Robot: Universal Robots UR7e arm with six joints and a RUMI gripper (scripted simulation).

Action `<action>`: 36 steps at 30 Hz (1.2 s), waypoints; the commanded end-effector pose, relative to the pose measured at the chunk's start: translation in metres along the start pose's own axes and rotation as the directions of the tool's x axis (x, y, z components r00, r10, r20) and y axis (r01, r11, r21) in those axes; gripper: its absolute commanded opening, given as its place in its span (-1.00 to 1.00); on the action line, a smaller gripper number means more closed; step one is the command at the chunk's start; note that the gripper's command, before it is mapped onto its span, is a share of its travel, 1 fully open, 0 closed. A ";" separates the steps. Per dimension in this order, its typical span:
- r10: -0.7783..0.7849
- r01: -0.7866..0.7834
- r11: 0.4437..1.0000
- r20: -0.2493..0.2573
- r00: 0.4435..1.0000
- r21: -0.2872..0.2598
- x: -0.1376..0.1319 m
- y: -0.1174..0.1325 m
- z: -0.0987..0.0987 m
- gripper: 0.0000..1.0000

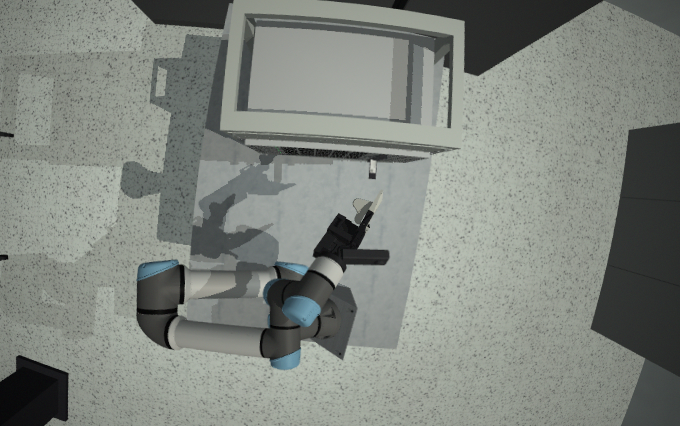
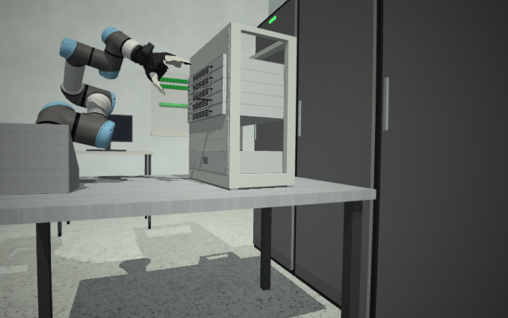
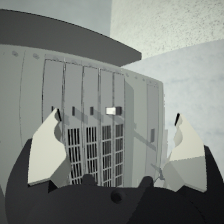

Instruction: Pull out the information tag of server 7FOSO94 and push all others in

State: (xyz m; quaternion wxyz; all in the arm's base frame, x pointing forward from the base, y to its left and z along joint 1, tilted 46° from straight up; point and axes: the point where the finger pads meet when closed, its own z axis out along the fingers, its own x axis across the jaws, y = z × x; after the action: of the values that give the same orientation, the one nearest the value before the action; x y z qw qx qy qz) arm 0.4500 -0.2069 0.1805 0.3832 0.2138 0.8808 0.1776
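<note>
One information tag point(image 1: 372, 169) point(image 3: 111, 110) juts from the front of the servers point(image 2: 200, 91) point(image 3: 73, 92); its service number is unreadable. They sit in the upper part of the upright rack point(image 1: 341, 124) point(image 2: 234, 112) point(image 3: 75, 34), which stands on the table point(image 1: 396, 225) point(image 2: 318, 191) point(image 3: 195, 90). The gripper point(image 1: 368, 197) point(image 2: 176, 78) point(image 3: 118, 111), jaws spread wide and grasping nothing, hangs before the rack, apart from the tag.

overhead top view, level exterior side-on, close wrist, rack shared

Server room, by its rack point(image 1: 342, 123) point(image 2: 234, 112) and tall cabinets point(image 2: 337, 112)
</note>
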 end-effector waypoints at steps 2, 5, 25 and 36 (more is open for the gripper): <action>0.000 0.000 1.000 0.000 1.000 -0.001 0.000 0.000 0.000 1.00; -0.001 0.001 1.000 -0.001 1.000 -0.003 0.001 0.000 0.000 1.00; -0.003 0.003 1.000 -0.008 1.000 -0.013 0.004 -0.001 0.002 1.00; -0.004 0.004 1.000 -0.011 1.000 -0.020 0.006 -0.001 0.004 1.00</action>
State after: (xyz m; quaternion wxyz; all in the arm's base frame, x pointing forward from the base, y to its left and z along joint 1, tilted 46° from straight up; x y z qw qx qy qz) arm 0.4486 -0.2041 0.1743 0.3807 0.2078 0.8816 0.1861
